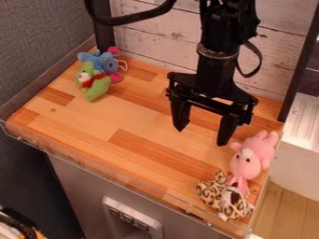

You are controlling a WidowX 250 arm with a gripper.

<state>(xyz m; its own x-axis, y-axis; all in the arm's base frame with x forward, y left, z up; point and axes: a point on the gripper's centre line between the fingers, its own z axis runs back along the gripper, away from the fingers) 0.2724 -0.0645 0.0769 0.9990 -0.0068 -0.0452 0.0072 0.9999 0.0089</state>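
Black gripper [202, 136] hangs with its fingers parted and nothing between them, near a soft pink plush toy [246, 163].
The rounded pink toy lies at the right edge of the glossy wood-block tabletop [146, 119], against a leopard-print plush toy [213, 190] by the near right corner; at the far left corner a fuzzy green plush toy [94, 88] with a red bow sits beside a blue one [93, 59] with pink ears, wood spanning between the pairs, a clear rim [93, 164] along the front, whitewashed planks [156, 28] behind.
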